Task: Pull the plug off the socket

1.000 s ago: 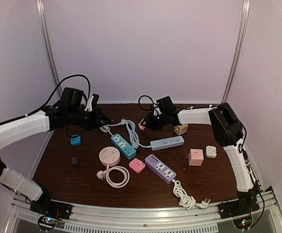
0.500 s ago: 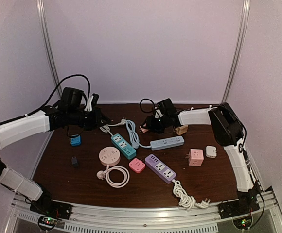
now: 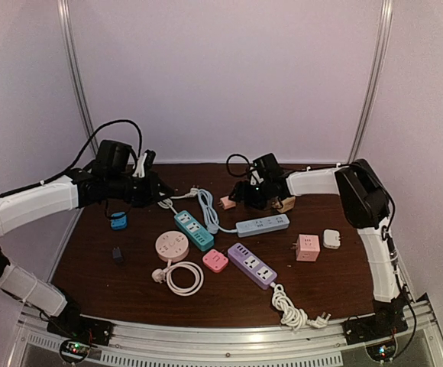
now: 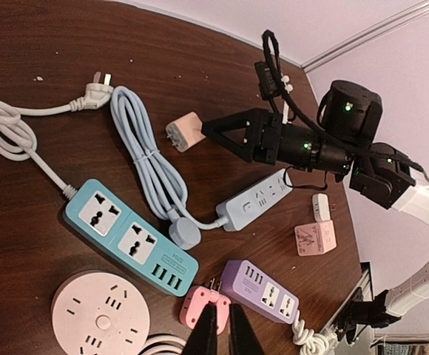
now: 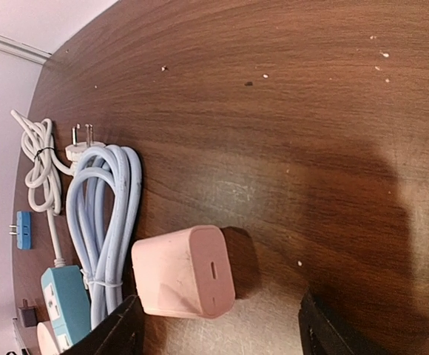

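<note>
R gripper (image 5: 218, 325) jaws wide, gripping nothing.
Pink plug (image 5: 185, 272) lies on table (image 5: 288, 111) btwn its tips; L gripper (image 4: 218, 329) jaws closed, empty.

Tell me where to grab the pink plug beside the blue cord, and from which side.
Pinch the pink plug across its two flat sides, mid-body, behind the prongs. It lies on the table, prongs toward the blue cord, so probably come from the opposite end, where the open right claw faces it.
</note>
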Robot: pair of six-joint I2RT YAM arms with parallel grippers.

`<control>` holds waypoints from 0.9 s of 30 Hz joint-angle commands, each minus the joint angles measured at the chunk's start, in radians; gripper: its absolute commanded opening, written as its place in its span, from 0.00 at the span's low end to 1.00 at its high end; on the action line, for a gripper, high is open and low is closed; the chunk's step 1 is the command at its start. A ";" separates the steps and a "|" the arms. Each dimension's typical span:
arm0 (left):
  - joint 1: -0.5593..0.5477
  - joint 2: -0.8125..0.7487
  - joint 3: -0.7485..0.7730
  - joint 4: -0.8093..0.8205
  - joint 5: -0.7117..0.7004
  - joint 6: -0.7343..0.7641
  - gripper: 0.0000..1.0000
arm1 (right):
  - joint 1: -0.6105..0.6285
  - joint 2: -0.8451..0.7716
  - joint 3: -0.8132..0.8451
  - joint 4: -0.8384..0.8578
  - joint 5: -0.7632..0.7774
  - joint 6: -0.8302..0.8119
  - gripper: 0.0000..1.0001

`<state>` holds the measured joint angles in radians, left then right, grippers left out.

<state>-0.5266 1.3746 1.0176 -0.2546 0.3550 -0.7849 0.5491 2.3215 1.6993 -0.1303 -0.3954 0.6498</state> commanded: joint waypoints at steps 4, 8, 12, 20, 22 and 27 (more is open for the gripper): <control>-0.003 -0.012 -0.006 0.047 -0.027 0.023 0.18 | -0.005 -0.129 -0.040 -0.052 0.108 -0.076 0.76; -0.003 -0.020 -0.001 0.048 -0.043 0.048 0.41 | -0.002 -0.203 -0.075 -0.060 0.163 -0.112 0.84; -0.003 -0.039 -0.002 0.053 -0.080 0.059 0.74 | 0.000 -0.293 -0.135 -0.046 0.211 -0.138 0.92; -0.003 -0.076 0.021 -0.038 -0.288 0.108 0.98 | 0.003 -0.506 -0.317 0.025 0.337 -0.183 0.98; -0.001 -0.089 0.019 -0.056 -0.369 0.123 0.98 | 0.002 -0.573 -0.386 0.051 0.385 -0.200 0.98; -0.001 -0.106 0.041 -0.125 -0.517 0.169 0.98 | -0.008 -0.724 -0.517 0.104 0.510 -0.270 1.00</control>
<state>-0.5266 1.2964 1.0195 -0.3264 0.0135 -0.6739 0.5503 1.7035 1.2556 -0.0963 -0.0277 0.4503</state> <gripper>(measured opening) 0.976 0.995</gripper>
